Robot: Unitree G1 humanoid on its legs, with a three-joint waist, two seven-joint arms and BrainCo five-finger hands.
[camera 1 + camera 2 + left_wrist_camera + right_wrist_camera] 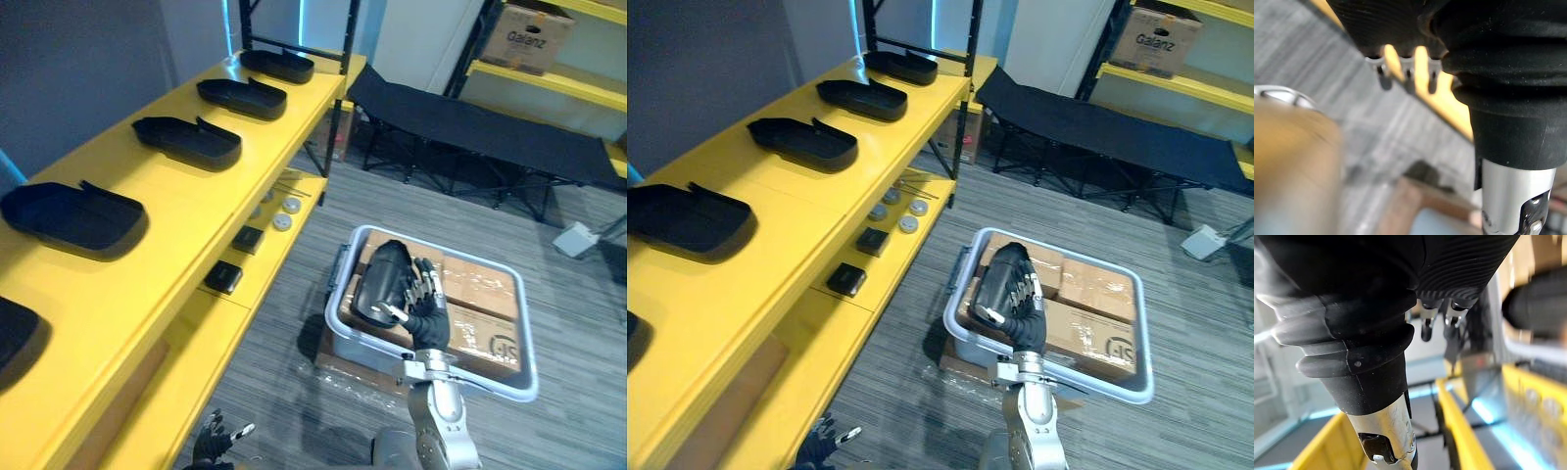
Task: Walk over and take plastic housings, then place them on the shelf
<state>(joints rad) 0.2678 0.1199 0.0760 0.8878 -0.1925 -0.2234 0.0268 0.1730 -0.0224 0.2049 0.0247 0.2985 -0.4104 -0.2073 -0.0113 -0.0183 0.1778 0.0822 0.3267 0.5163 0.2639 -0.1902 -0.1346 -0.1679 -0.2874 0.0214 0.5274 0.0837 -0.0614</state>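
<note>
A black plastic housing (380, 279) lies on cardboard boxes (482, 294) inside a grey tote (530, 338) on the floor. My right hand (423, 311) reaches over the tote's near rim, its fingers straight along the housing's right side and its thumb resting at the near end. In the right wrist view the housing (1537, 298) shows just beyond the straight fingers (1426, 325). Several more black housings (186, 142) sit in a row on the yellow shelf top (186, 255) to my left. My left hand (217, 441) hangs low beside the shelf, fingers spread and holding nothing.
The shelf's lower level holds small black boxes (223, 277) and round metal discs (282, 222). A black folding cot (480, 127) stands behind the tote. A cardboard box (534, 34) sits on a yellow rack at the back right. A white block (575, 238) lies on the floor.
</note>
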